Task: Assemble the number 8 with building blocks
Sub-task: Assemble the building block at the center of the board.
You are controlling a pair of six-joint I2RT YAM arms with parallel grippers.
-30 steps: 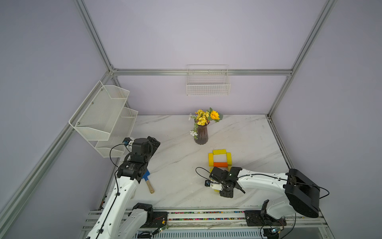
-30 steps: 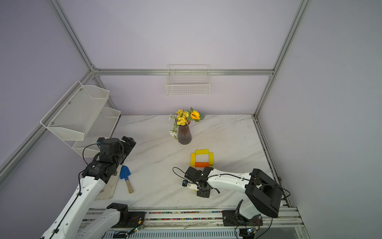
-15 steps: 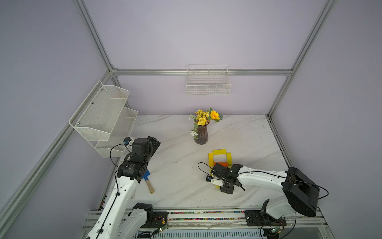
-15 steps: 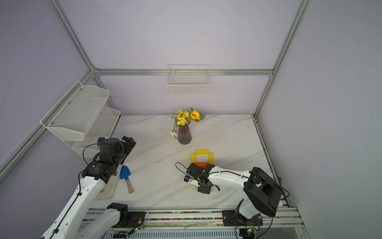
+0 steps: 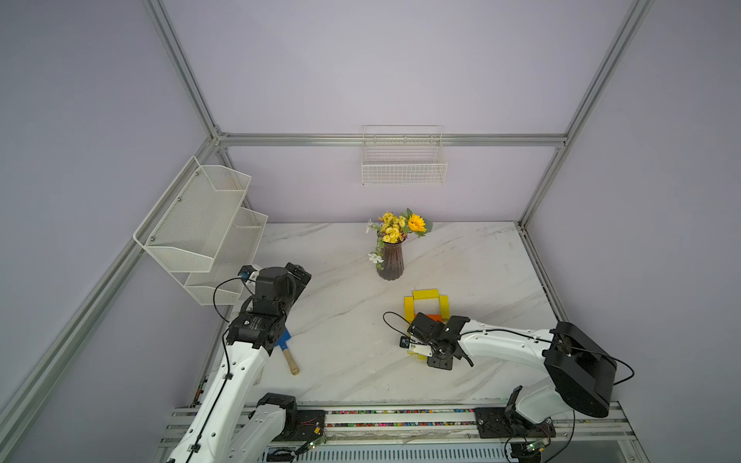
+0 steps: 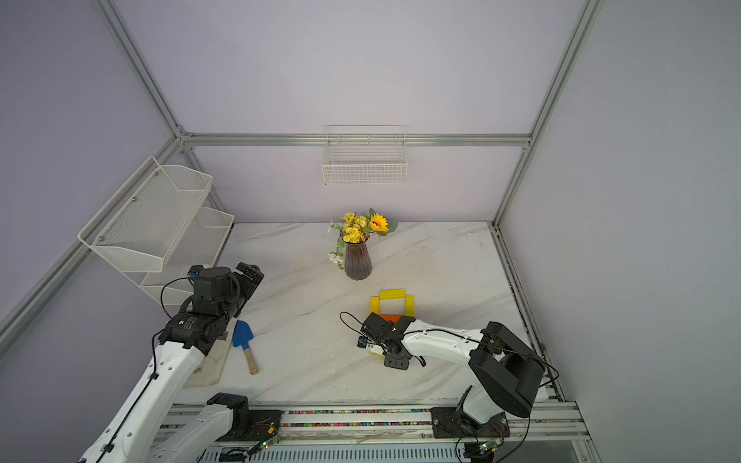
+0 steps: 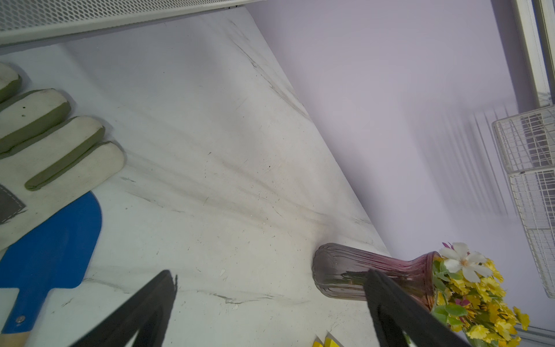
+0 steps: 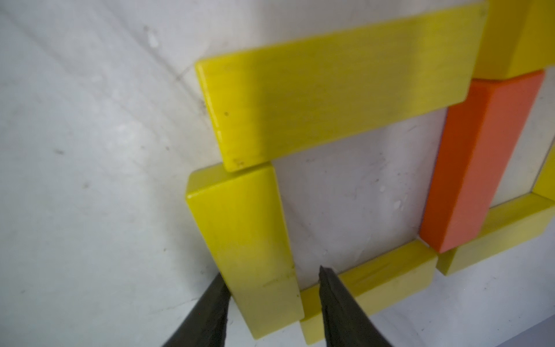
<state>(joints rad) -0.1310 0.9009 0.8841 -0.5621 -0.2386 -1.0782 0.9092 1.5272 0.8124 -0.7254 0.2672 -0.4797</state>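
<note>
Right wrist view: right gripper (image 8: 271,272) jaws slightly parted (one finger clear), straddling the end yellow block (image 8: 240,222).

Seven flat building blocks (image 8: 330,87): six yellow, one of them seen only as a sliver at the edge of the right wrist view, and one orange block (image 8: 480,162). Other items: one vase of flowers (image 5: 389,260), one blue trowel (image 6: 243,334), one white glove (image 7: 60,192) with green trim, one wall-hung wire basket (image 5: 403,168) and one two-tier mesh shelf (image 5: 200,224). Robot arms (image 5: 240,373): two.
</note>
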